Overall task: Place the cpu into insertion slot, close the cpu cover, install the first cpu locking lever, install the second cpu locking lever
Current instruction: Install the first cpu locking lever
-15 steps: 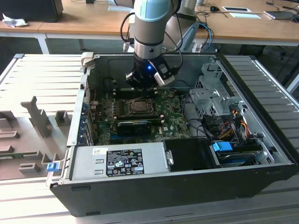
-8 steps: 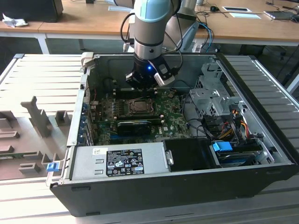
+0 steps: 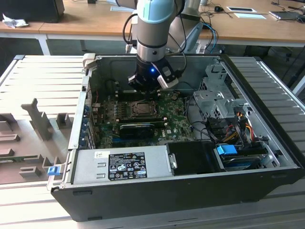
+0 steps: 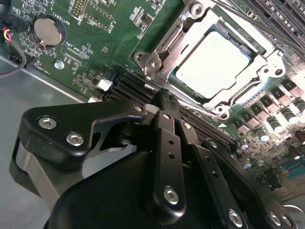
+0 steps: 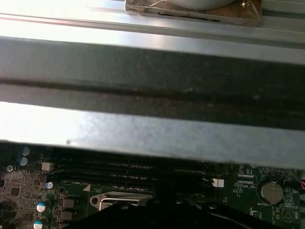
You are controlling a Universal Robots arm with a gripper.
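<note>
Silver face: the cpu (image 4: pixel 213 65) lies flat in the slot (image 4: pixel 183 38), its pale metal top showing through the window of the cover (image 4: pixel 267 64).
Cover: down over the chip and level with the socket rim, as far as the second wrist view shows.
Lever: one thin wire lever (image 4: pixel 188 102) runs along the socket edge nearest the gripper; whether it is hooked under its catch I cannot tell.
Gripper: the gripper (image 4: pixel 163 98) hangs low over the green board (image 4: pixel 90 33), just beside the socket, fingers pressed together with nothing between them, tips close to that lever.
Arm: in the exterior view the gripper (image 3: pixel 144 90) stands inside the open case (image 3: pixel 267 95), just behind the socket (image 3: pixel 141 109).
Step in hand: placing and covering look done; by my judgement the work is at the locking levers.
Next move calls for: a firm, narrow push on the wire, down and sideways under its hook, without scraping the card slots (image 4: pixel 131 83) alongside.
</note>
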